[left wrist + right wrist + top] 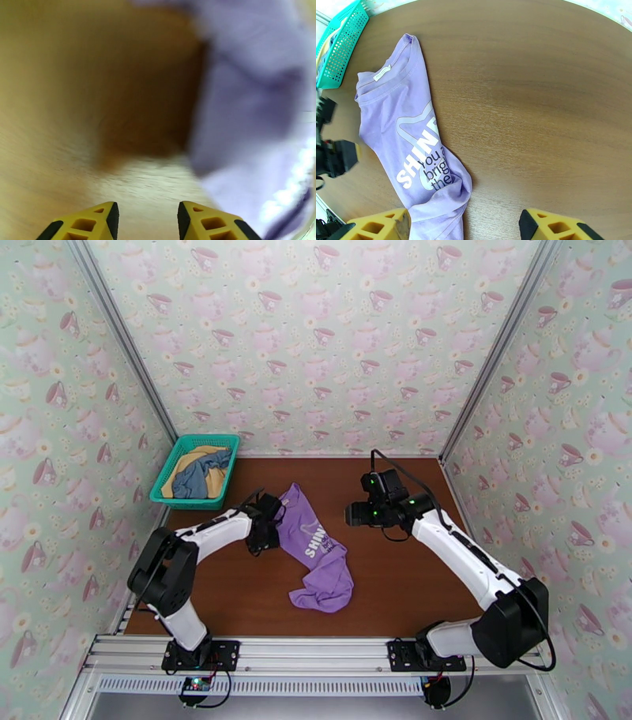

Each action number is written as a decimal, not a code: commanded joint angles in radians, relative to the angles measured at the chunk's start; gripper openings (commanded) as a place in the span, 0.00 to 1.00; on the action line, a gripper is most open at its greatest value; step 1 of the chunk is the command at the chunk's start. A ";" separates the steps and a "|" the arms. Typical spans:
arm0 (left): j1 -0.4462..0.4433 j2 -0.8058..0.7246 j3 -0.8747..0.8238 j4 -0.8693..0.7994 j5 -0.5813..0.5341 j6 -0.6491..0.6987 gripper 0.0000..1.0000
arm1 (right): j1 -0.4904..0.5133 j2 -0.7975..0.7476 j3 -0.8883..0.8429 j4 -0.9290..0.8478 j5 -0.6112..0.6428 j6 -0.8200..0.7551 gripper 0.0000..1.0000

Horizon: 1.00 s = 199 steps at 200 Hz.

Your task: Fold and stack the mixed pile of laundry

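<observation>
The grey-blue garment and the mustard-yellow garment are being kept in the teal basket, at the far left of the worktop. The left claw is being held just beside the left edge of the lilac shirt, jaws partly parted and gripping nothing; the shirt is being seen bunched to its right, long axis running from collar at far left to crumpled hem at near right. The right claw is being carried wide open and empty, well apart to the shirt's right, so the left arm is being judged the nearer.
</observation>
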 commanded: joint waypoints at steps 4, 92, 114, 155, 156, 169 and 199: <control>-0.004 0.012 -0.015 0.211 0.092 -0.022 0.45 | -0.004 -0.003 0.004 -0.025 -0.012 0.019 0.77; 0.003 0.017 -0.059 0.364 0.072 -0.042 0.47 | -0.005 0.011 0.003 -0.016 -0.030 0.025 0.77; 0.004 0.031 -0.061 0.376 0.061 -0.043 0.16 | -0.004 0.012 0.000 -0.016 -0.032 0.027 0.77; -0.012 -0.112 -0.021 0.248 -0.023 -0.022 0.00 | -0.004 0.004 0.001 -0.014 -0.040 0.023 0.77; -0.012 -0.117 -0.016 0.238 -0.026 -0.021 0.00 | -0.005 0.005 0.001 -0.013 -0.043 0.024 0.77; -0.012 -0.190 0.062 0.115 -0.073 0.008 0.00 | -0.002 0.021 -0.003 0.008 -0.076 0.029 0.77; 0.004 -0.269 0.349 -0.143 -0.121 0.113 0.00 | 0.074 0.146 0.008 0.098 -0.164 0.065 0.75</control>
